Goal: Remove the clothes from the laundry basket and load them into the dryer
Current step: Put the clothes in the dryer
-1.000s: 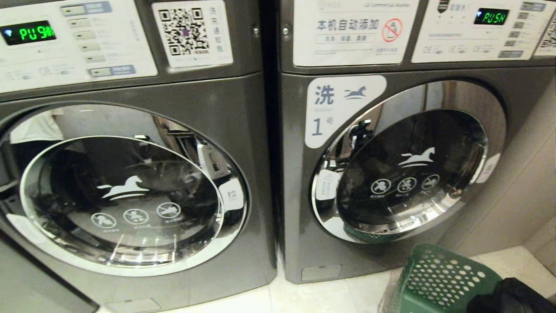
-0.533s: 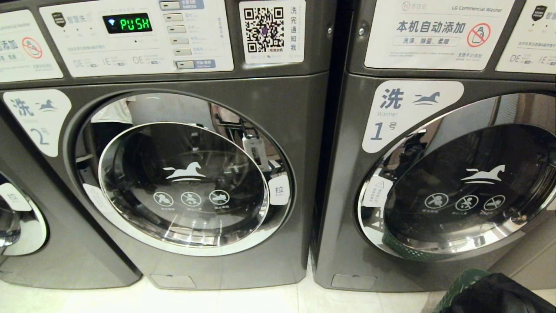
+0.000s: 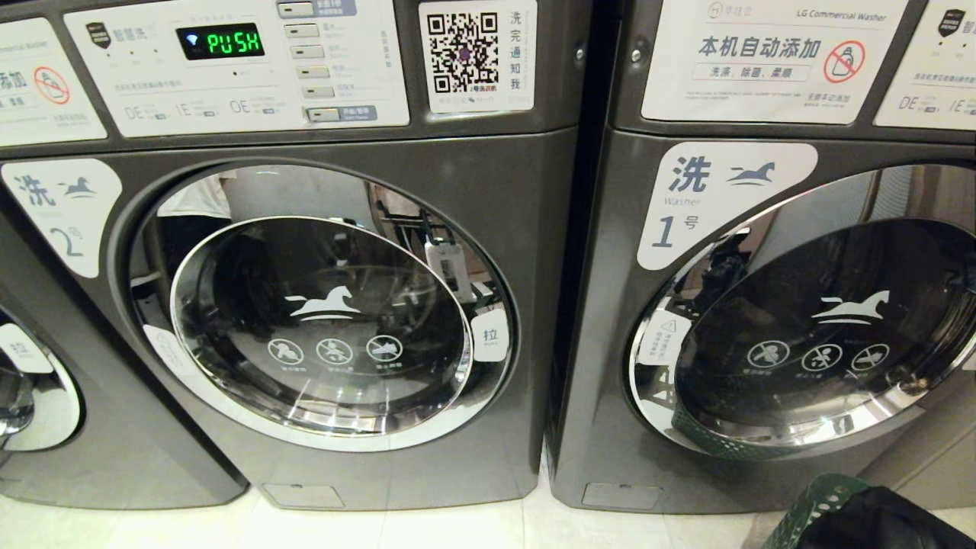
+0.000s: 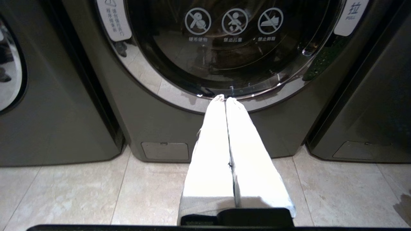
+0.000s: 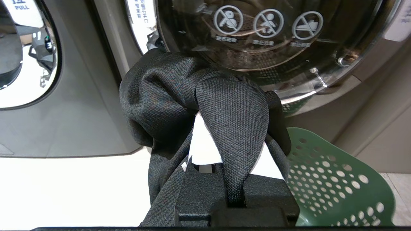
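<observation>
Clothes (image 5: 179, 89) drape black over my right gripper (image 5: 208, 141), clamped in its fingers, I think, above the laundry basket (image 5: 334, 186) beside washer 1 (image 3: 610, 320). My left gripper (image 4: 224, 99) is pressed together, empty, facing washer 2 (image 3: 488, 198).

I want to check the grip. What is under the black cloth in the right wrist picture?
The right hand, shut on the clothes; only white finger patches show. Its tips are covered.

Left claw (image 4: 225, 98) pointing forward, white fingers pressed together, right claw (image 5: 224, 141) clamped tight, fingers wrapped from sight
</observation>
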